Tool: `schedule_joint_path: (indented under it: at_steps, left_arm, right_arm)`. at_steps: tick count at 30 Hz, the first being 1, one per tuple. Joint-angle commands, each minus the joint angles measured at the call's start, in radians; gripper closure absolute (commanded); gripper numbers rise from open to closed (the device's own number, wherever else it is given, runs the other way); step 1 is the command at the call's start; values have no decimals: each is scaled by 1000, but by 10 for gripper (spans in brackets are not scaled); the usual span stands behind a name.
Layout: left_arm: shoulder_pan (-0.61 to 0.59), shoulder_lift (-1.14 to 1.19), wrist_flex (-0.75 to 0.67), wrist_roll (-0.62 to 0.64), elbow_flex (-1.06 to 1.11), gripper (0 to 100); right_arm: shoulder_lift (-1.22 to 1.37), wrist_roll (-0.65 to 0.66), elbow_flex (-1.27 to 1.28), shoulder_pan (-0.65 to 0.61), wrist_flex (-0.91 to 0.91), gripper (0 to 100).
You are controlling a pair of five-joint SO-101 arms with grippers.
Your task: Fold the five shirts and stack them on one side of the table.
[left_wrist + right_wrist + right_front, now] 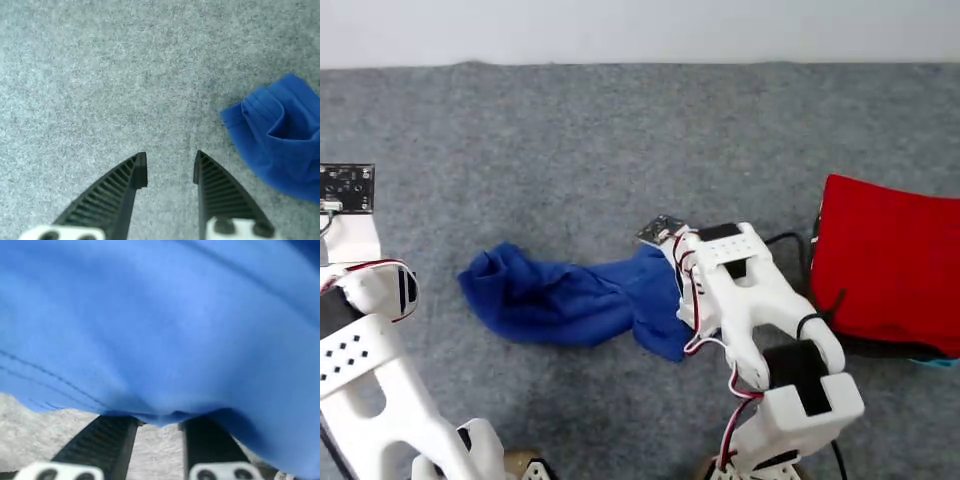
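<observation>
A crumpled blue shirt (565,298) lies stretched across the middle of the grey table. My right arm (740,290) stands over its right end. In the right wrist view the blue shirt (165,325) drapes over my right gripper (159,416), whose narrowed jaws hold a fold of it; the tips are hidden under the cloth. My left gripper (170,167) hovers open over bare carpet, with the shirt's left end (280,140) off to one side and apart from it. A folded red shirt (890,262) tops a stack at the right edge.
Under the red shirt, dark and teal cloth edges (920,358) peek out of the stack. The left arm (360,370) fills the near left corner, with a small circuit board (345,188) at the left edge. Grey carpet (620,130) stretches behind the blue shirt.
</observation>
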Motion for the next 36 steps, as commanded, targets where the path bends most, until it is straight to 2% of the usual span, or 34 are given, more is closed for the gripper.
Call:
schedule_joint_path:
  at_steps: [1, 8, 17, 26, 30, 36]
  left_arm:
    - [5, -25, 0, 6, -7, 837]
    - [3, -25, 0, 3, -8, 837]
    - [5, -25, 3, 3, -12, 837]
    - [3, -26, 8, 6, -18, 837]
    - [11, -86, 64, 8, -71, 837]
    - [195, -253, 126, 8, -81, 837]
  right_arm:
    - [-4, 46, -57, -16, 39, 987]
    - [-251, 51, -253, -12, 220, 987]
    - [-553, 129, -535, -15, 259, 987]
    - [-588, 169, -987, -19, 274, 987]
    - [-588, 206, -1074, -19, 360, 987]
    - [-601, 204, -1122, -24, 420, 987]
